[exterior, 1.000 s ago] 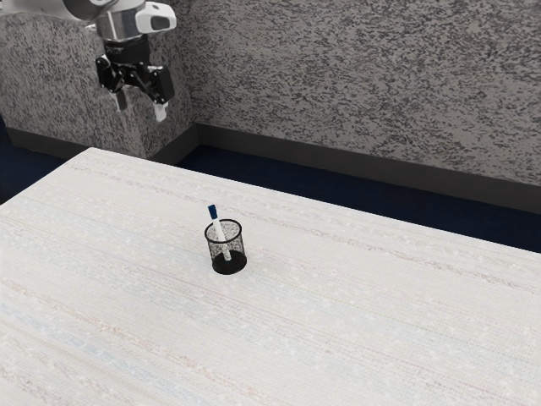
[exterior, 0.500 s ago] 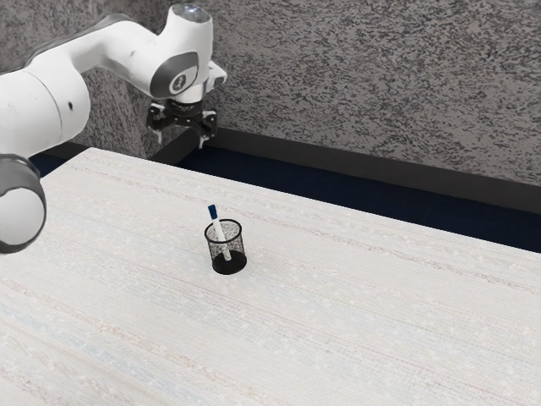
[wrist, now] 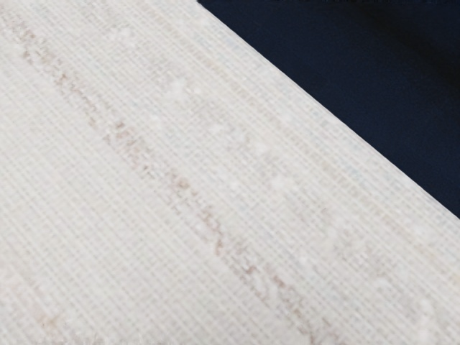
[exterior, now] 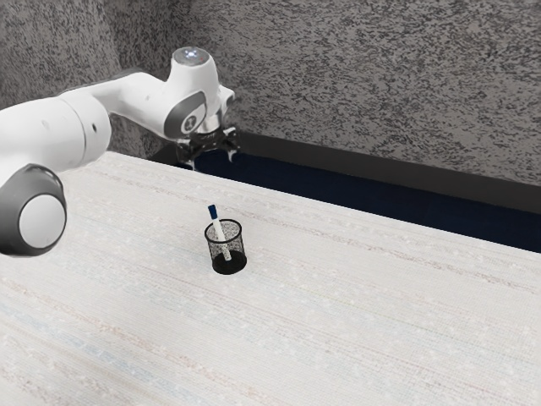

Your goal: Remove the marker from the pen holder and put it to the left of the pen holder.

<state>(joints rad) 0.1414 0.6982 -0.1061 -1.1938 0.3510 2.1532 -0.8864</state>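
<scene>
Lower than the jaws, which stand wide apart, the marker (exterior: 219, 230) leans in the pen holder (exterior: 239, 245) on the desk (exterior: 338, 296), blue end (exterior: 212, 210) up.

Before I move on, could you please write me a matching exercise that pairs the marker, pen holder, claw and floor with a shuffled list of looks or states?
1. marker
2. pen holder
3. claw
4. floor

A. open and empty
B. dark blue, beyond the table
C. white with a blue end, leaning
D. black mesh, upright

Pairs: 1-C, 2-D, 3-A, 4-B
</scene>
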